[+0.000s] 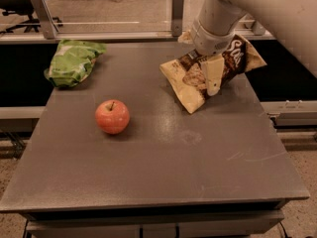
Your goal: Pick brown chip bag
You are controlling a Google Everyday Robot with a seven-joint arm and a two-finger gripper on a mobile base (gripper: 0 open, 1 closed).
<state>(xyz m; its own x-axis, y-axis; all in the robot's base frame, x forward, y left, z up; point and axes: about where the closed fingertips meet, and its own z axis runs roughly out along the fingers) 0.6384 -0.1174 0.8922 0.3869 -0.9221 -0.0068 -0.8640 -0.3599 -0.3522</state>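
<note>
The brown chip bag (185, 81) lies tilted at the back right of the dark table (163, 172), its tan corner pointing toward the front and its white script lettering at the upper right. It is large and glossy, bigger than the apple. My gripper (213, 83) hangs from the white arm (223, 19) that comes in from the upper right. It sits directly over the middle of the bag and covers part of it. The bag rests on the table.
A red apple (112, 116) stands left of centre on the table. A green snack bag (72, 62) lies at the back left corner. A rail with metal posts (177, 6) runs behind the table's far edge.
</note>
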